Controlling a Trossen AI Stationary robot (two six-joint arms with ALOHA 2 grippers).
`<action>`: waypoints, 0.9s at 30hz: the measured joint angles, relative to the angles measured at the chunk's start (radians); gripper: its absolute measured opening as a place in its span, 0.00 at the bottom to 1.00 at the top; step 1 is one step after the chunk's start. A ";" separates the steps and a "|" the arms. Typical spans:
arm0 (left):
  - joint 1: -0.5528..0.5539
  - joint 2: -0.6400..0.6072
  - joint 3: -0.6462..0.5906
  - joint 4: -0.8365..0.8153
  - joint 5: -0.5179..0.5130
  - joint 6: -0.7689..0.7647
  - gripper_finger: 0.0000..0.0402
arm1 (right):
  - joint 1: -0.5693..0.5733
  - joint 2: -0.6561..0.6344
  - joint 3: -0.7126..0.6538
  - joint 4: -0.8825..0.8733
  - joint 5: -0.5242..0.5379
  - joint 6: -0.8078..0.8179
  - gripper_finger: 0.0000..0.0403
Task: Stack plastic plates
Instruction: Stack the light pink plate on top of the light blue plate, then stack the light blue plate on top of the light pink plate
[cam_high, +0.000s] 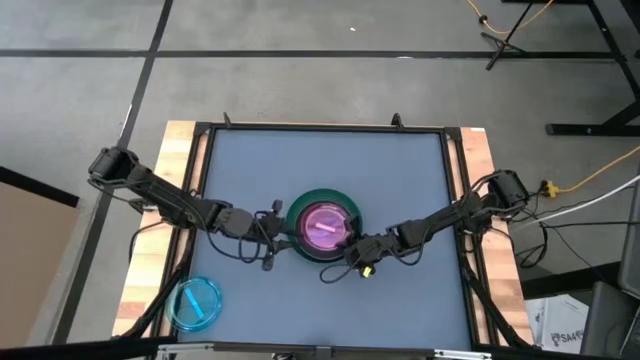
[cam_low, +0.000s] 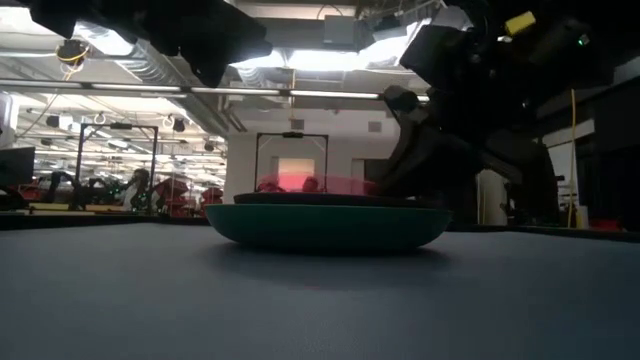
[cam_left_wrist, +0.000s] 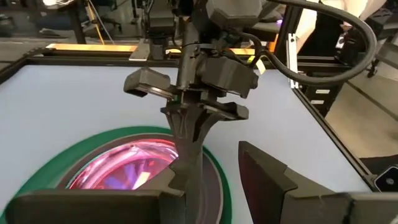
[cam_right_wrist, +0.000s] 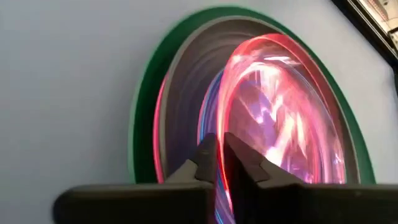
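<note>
A stack of plates stands mid-table: a large dark green plate (cam_high: 297, 212) at the bottom, a dark grey plate (cam_right_wrist: 186, 81) in it, a hot-pink rim (cam_right_wrist: 158, 118) showing beside that, and a translucent pink plate (cam_high: 322, 224) on top. My right gripper (cam_high: 347, 250) is at the stack's near right side, shut on the top plate. My left gripper (cam_high: 270, 237) is open just off the stack's left rim and touches nothing. A translucent blue plate (cam_high: 195, 303) lies flat near the table's near left corner. My right gripper (cam_right_wrist: 219, 158) pinches the rim of the translucent pink plate (cam_right_wrist: 222, 115) on its near right side between its two fingers. The fingers slant down from the table's right. The plate lies in the stack; whether its held edge is raised I cannot tell.
The blue-grey table mat (cam_high: 400, 170) has free room on the far side and on the right. A black frame (cam_high: 455, 200) and wooden edges border it. In the low view the stack (cam_low: 325, 225) stands in front of the room behind.
</note>
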 joint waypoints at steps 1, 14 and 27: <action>0.000 0.000 0.000 -0.001 -0.004 0.000 0.25 | -0.001 0.000 0.000 -0.001 0.004 0.006 0.07; -0.025 0.000 0.000 -0.001 0.012 -0.036 0.25 | 0.115 -0.114 0.100 -0.099 0.084 0.161 0.42; -0.280 0.025 0.019 -0.110 -0.174 -0.256 0.25 | 0.328 0.021 0.100 0.235 0.019 0.418 0.43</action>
